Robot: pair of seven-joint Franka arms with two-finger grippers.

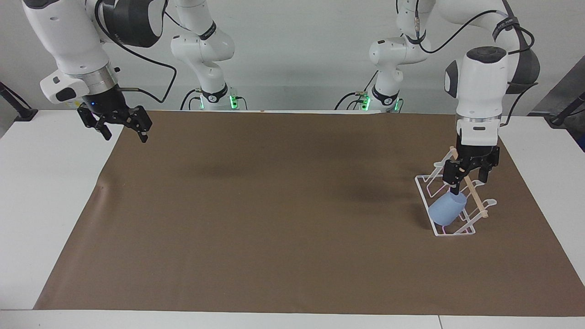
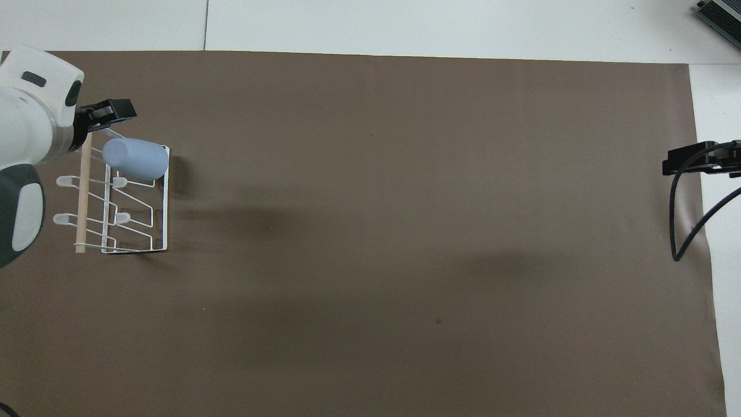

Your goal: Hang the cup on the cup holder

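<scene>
While the right gripper (image 1: 122,129) waits in the air with its fingers spread, over the brown mat's (image 1: 274,205) edge at the right arm's end, the left gripper (image 1: 470,179) hangs just above the cup holder (image 1: 450,201), fingers apart and holding nothing. Right below it the cup (image 1: 447,208) sits tilted on the rack's end prong.

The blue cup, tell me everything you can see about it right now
The cup is a small, light-blue, handleless tumbler, smooth and matte like plastic. It hangs tilted on the prong of the white wire cup holder farthest from the robots, closed base angled up, mouth toward the rack's base. The left gripper is open above it, not touching.
</scene>
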